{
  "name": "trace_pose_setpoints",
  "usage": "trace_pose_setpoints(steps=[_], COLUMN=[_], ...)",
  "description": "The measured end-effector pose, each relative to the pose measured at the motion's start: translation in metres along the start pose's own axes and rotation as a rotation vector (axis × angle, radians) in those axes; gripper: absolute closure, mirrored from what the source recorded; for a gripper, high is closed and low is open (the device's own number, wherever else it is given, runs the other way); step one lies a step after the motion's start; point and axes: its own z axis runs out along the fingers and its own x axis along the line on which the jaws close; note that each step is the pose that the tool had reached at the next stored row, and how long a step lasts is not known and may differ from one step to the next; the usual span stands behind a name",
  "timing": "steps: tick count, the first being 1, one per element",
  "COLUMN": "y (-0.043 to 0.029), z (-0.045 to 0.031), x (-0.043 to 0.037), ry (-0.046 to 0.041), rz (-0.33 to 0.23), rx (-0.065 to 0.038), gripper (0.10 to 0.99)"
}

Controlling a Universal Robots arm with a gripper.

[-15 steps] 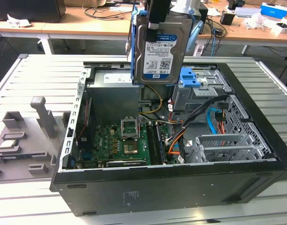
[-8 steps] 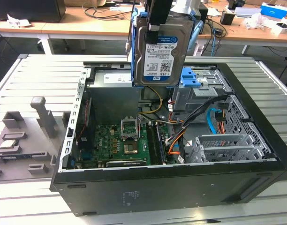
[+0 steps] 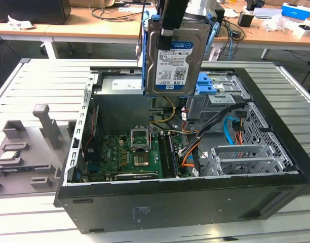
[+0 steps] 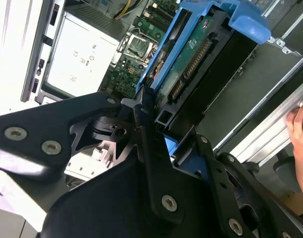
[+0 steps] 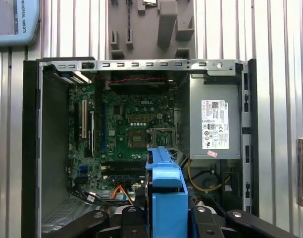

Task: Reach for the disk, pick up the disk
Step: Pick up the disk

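Observation:
The disk [image 3: 173,58], a silver hard drive with a white-and-blue label and a blue plastic frame, hangs upright in the air above the open computer case [image 3: 145,202]. My gripper [image 3: 170,31] is shut on its upper edge, with black fingers on both sides. The second wrist view shows the disk [image 4: 191,54] edge-on, its green circuit board and blue frame running away from my fingers [image 4: 141,116]. In the first wrist view the blue frame of the disk [image 5: 166,191] sits between my gripper [image 5: 164,215] halves, above the motherboard.
Inside the case lie the motherboard [image 3: 129,152], a power supply [image 5: 214,124], cable bundles [image 3: 195,147] and a bare blue bracket [image 3: 211,86] in the drive bay. A grey foam tray [image 3: 23,147] holds a chip at the exterior view's left. A person's hand [image 4: 301,126] rests nearby.

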Motion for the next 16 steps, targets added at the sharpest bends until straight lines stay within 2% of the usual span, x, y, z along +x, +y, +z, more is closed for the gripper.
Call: trace_pose_setpoints(steps=[16], y=[-0.0001], z=[0.0007], x=[0.0296], ry=[0.0], rz=[0.0], rx=[0.0], gripper=[0.722])
